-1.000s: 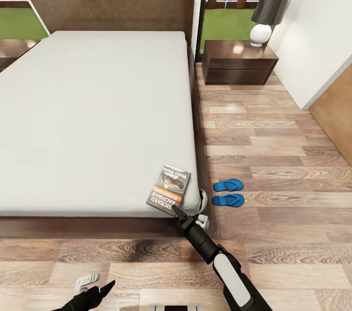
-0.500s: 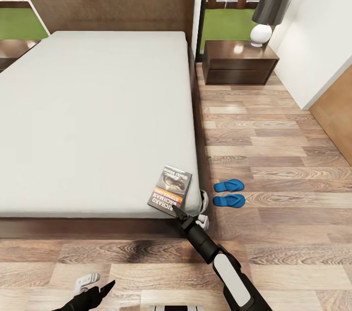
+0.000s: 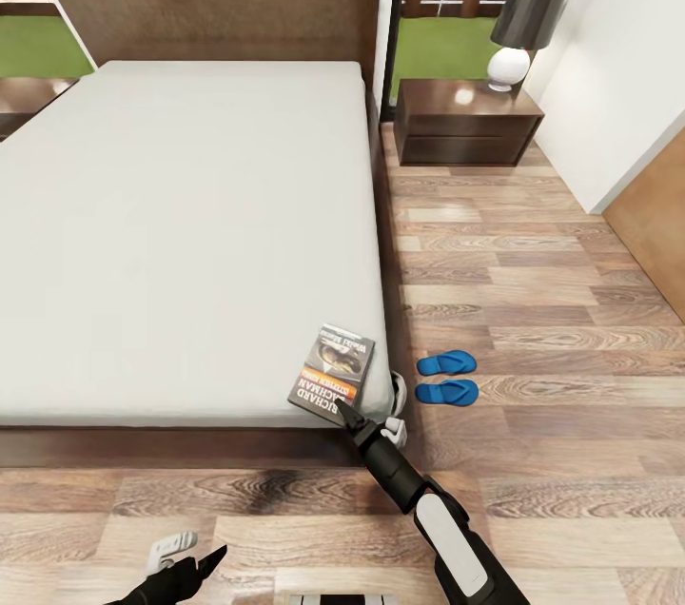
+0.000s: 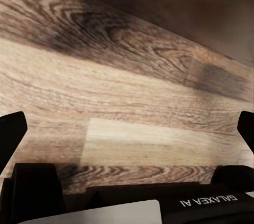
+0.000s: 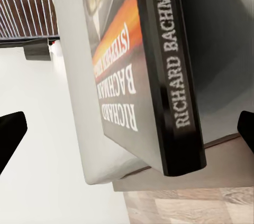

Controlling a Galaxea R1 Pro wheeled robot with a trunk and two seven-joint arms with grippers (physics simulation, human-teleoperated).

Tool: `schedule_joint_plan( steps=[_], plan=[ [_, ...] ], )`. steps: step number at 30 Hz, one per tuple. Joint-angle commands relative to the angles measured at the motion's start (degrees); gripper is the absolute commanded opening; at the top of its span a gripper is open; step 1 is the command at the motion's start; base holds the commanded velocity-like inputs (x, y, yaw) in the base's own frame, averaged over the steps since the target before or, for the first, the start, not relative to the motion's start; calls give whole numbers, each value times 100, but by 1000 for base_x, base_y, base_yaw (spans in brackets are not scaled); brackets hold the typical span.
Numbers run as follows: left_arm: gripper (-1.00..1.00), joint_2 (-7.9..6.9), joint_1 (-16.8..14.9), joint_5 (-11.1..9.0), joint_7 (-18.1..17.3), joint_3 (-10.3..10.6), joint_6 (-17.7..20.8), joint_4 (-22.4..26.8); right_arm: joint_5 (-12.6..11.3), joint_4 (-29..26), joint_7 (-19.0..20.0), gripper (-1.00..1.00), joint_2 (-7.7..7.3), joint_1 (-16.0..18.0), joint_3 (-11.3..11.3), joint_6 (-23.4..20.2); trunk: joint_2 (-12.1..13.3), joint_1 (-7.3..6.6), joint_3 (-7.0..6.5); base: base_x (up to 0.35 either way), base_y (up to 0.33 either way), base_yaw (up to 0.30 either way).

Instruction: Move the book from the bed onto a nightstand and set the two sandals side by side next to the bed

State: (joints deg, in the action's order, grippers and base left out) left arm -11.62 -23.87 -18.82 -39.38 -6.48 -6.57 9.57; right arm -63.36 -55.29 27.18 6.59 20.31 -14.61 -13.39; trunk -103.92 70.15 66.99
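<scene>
One book (image 3: pixel 332 372) on the bed (image 3: pixel 181 224), two sandals (image 3: pixel 446 377) beside it.

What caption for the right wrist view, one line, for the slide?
Right gripper, fingers spread, closing in on the spine of the book lying at the corner of the bed.

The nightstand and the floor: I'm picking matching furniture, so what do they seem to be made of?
The nightstand looks like dark brown wood or veneer with a glossy finish: its top carries a bright reflection beside the lamp. The floor looks like wood planks or laminate in mixed brown tones, with visible grain and plank seams and a low sheen. Being rendered, either could be imitation.
</scene>
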Motion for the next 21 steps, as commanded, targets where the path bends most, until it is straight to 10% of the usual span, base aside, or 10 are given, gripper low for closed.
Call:
schedule_joint_plan(
  steps=[1, 7, 8, 21],
  plan=[
    [100, 1, -4, 40, -26, -46, -19, -8, -61, 0, 7, 100, 1, 1, 2, -41, -1, 0, 3, 0, 0, 0],
    [100, 2, -4, 41, -26, -46, -19, -8, -62, 0, 13, 100, 1, 2, 4, -45, -1, 0, 3, 0, 0, 0],
    [100, 2, -4, 41, -26, -46, -19, -8, -62, 0, 14, -100, 1, 4, 6, -50, -1, 0, 3, 0, 0, 0],
    [100, 2, -4, 39, -27, -46, -19, -8, -555, 0, 16, -100, 1, -1, 11, -58, -1, 0, 3, 0, 0, 0]
  ],
)
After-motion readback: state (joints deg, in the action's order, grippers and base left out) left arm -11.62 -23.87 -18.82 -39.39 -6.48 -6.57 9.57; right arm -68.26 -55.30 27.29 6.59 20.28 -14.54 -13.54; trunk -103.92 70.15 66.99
